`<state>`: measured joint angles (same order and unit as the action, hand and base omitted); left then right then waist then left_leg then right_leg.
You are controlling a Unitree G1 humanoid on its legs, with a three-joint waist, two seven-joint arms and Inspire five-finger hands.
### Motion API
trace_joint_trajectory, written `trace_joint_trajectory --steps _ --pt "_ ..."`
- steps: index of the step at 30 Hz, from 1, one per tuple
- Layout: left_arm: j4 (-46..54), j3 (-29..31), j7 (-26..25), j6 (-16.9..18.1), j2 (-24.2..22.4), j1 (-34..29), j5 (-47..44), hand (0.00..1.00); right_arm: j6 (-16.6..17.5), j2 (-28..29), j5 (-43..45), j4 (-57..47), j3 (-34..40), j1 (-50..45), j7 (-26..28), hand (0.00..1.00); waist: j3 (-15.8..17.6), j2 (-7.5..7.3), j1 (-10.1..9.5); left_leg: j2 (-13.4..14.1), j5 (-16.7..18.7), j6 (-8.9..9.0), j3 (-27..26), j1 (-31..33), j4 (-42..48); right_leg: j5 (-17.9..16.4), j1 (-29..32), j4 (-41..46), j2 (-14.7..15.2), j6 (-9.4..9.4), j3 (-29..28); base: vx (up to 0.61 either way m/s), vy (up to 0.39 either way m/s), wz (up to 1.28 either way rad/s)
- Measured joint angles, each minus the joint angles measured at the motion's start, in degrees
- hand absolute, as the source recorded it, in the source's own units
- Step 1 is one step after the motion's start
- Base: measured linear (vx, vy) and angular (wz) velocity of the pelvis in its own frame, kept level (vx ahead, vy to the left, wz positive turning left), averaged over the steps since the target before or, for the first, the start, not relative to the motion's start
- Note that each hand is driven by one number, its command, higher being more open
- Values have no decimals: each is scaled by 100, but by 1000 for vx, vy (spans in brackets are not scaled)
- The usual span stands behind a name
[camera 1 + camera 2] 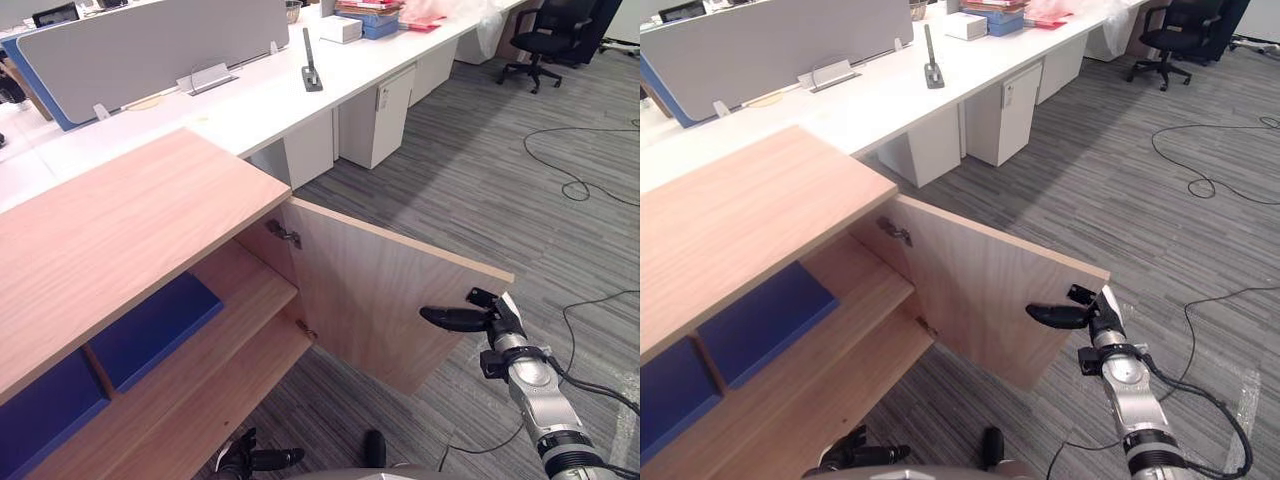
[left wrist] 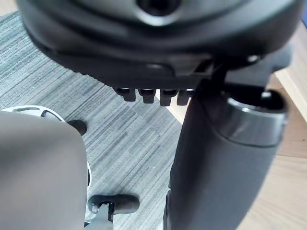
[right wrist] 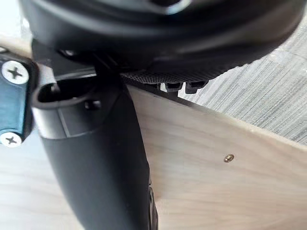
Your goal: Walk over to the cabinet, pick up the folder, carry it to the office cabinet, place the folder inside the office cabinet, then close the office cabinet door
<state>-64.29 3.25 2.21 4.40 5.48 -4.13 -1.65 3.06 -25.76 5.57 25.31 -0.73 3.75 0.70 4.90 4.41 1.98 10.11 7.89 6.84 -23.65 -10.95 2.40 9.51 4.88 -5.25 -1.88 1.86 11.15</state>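
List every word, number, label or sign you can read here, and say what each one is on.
No text here can be read.
Label on the white drawer unit: too small to read.
Stack of books: any print is too small to read.
Blue folders and cabinet door: no print shows on them.

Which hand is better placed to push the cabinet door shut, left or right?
Right. The right hand is by the open door's inner face near its free edge, fingers straight, so it could likely push once moved round to the outer face. The left hand hangs low on the hinge side.
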Motion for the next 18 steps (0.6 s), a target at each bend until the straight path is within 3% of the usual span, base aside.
trace_joint_trajectory --steps 5,8,12,18 --pt "-2 -247 44 5 -15 39 1 100 1 -690 -506 1 -1111 102 231 100 11 22 29 60 -1 1 0 26 131 1 -3 0 -42 14 -1 -23 -15 -15" --pt "-4 -302 92 7 -25 51 2 100 -2 -1300 -672 -1 -2434 231 579 100 12 19 45 129 -2 3 2 25 146 -5 -2 1 -113 25 -4 -31 -29 -9" --pt "-5 -277 209 5 -15 52 12 100 -2 -1818 -972 -680 -3931 318 2027 100 15 10 43 222 -16 20 92 36 124 -17 -2 1 -207 43 42 -38 -47 4" --pt "10 118 430 5 4 45 31 100 27 -1816 -998 -1865 -4364 -303 3559 100 37 -46 -61 224 1 30 282 175 76 -13 52 4 -185 36 169 -56 -9 16"
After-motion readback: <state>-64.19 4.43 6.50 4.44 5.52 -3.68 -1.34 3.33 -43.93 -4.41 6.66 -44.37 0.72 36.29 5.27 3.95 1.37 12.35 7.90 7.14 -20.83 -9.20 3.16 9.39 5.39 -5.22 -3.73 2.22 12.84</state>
